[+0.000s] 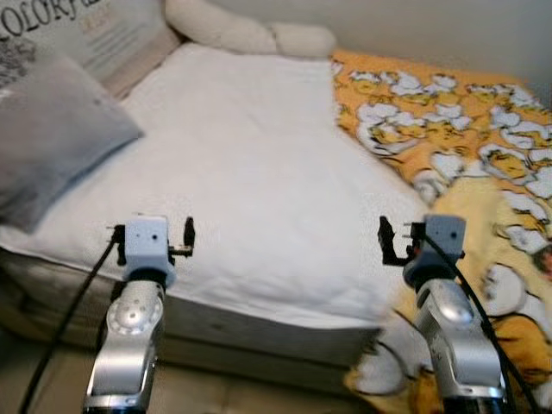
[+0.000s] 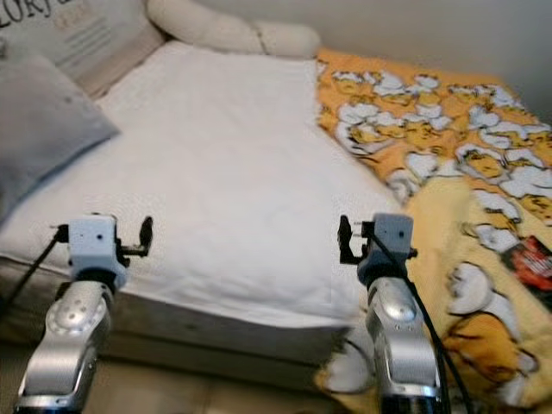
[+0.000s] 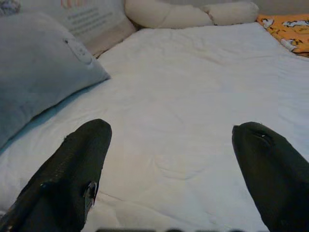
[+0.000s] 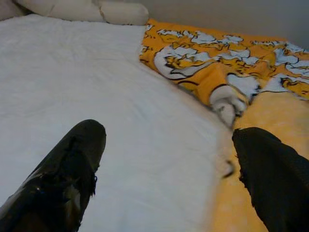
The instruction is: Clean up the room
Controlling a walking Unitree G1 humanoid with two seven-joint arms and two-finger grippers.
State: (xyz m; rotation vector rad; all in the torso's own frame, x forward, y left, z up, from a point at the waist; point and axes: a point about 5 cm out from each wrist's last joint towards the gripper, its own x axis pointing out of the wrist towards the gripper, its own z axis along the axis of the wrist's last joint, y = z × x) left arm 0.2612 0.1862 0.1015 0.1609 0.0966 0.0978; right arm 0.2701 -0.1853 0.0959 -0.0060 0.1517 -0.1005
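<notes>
A bed with a white sheet stands before me. An orange and yellow blanket printed with white cartoon figures lies rumpled over its right side and hangs off the front corner. My left gripper hovers open over the sheet's front left part, with nothing between its fingers. My right gripper is open too, above the place where the sheet's edge meets the blanket, its one black finger showing beside the wrist.
A grey pillow lies at the bed's left, with a printed cushion behind it. A long cream bolster runs along the wall. A small red and black thing rests on the blanket at the right. Beige floor lies below the mattress edge.
</notes>
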